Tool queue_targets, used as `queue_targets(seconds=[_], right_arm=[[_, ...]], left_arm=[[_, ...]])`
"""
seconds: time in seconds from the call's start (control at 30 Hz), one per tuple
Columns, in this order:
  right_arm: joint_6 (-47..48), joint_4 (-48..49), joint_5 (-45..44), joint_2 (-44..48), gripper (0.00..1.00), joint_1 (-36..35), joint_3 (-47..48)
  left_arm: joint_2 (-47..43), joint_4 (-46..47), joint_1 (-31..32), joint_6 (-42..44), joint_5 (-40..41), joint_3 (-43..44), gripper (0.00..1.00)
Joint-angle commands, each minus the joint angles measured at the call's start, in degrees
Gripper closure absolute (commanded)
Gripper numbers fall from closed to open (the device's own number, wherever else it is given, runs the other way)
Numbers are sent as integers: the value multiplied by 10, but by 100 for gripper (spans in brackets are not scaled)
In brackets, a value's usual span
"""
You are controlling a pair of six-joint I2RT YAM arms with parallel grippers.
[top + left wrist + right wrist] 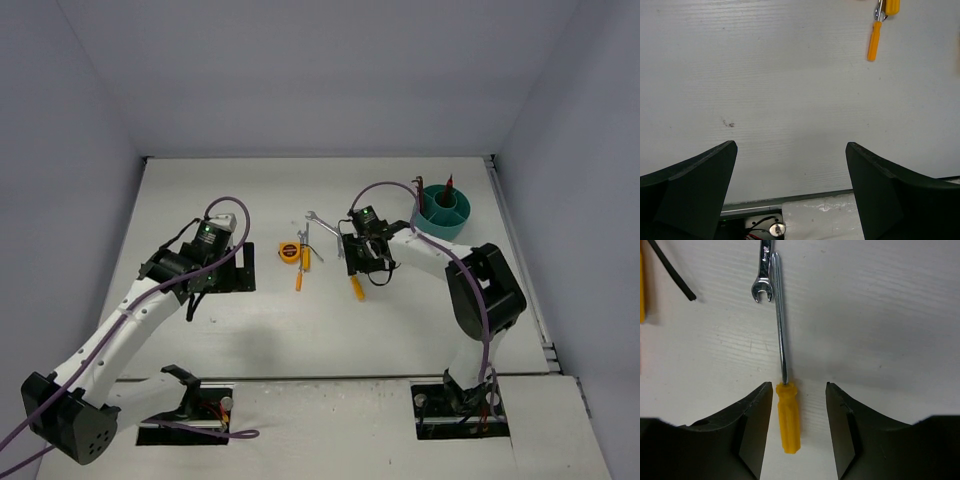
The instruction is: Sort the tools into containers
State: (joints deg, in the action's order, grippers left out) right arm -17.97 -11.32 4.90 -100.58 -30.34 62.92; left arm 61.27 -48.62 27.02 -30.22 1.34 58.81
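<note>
The teal cup (443,214) stands at the back right with two red-handled tools (450,184) upright in it. My right gripper (362,268) is open and low over an orange-handled screwdriver (357,289). In the right wrist view its handle (788,417) lies on the table between the jaws (799,388), nearer the left finger (757,410), not gripped. A silver wrench (762,280) and a dark hex key (670,270) lie beyond. The tape measure (289,252), another orange screwdriver (299,273) and a wrench (318,220) lie mid-table. My left gripper (218,278) is open and empty (791,146).
The left wrist view shows bare table under the left jaws, an orange screwdriver (874,42) far ahead on the right, and the table's near edge (790,200) below. White walls enclose the table at the back and sides.
</note>
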Motion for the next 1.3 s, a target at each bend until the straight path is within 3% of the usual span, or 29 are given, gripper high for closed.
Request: queue_targets(seconds=[0.0, 0.37, 0.47, 0.63, 1.0, 1.27], right_arm=[[-24, -16, -26, -34, 57, -21, 32], [-36, -39, -81, -114, 67, -56, 91], [-40, -59, -108, -128, 76, -58, 97], [-37, -83, -120, -138, 100, -58, 96], [11, -83, -126, 36, 100, 4, 142], [54, -5, -142, 173, 100, 178, 130]], left_arm=[[3, 14, 5, 0, -7, 32, 12], [-7, 12, 6, 6, -6, 23, 12], [-10, 12, 6, 4, -6, 20, 12], [-14, 12, 6, 3, -6, 16, 12], [-7, 15, 6, 2, -3, 17, 12], [6, 21, 7, 14, 2, 34, 12]])
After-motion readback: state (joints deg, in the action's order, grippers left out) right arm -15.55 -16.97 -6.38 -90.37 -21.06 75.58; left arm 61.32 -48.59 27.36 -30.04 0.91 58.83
